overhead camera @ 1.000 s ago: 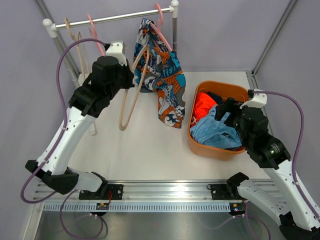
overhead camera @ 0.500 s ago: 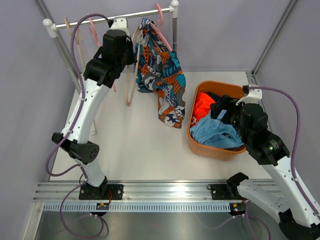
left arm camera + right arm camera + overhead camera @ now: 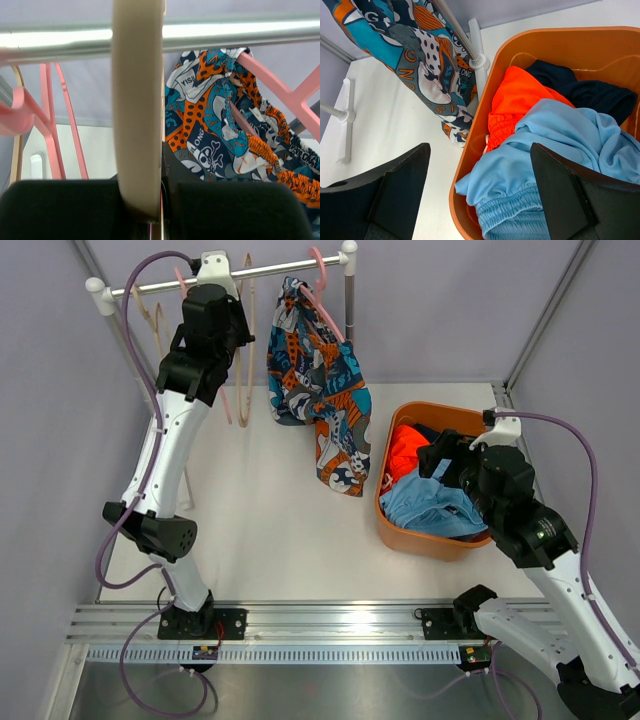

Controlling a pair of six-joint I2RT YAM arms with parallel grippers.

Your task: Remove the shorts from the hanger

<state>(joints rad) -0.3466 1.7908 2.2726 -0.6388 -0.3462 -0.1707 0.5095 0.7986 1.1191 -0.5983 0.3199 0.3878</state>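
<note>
Left end effector (image 3: 150, 202) is clamping curved cream hanger (image 3: 137, 100) at far metal rail (image 3: 225, 30), right end effector (image 3: 480, 187) idling open; misaligned hook risks dropping.

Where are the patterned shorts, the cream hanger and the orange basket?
Blue, orange and white patterned cloth shorts (image 3: 325, 380), top view, middle of the hanging cloth.
Cream plastic hanger (image 3: 138, 100), left wrist view, the wide band crossing the rail.
Orange plastic basket (image 3: 425, 543), top view, near wall.

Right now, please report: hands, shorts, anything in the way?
Left hand shut on cream hanger at rail. Right hand open over basket. Printed shorts on pink hanger; cream hanger close beside them.
</note>
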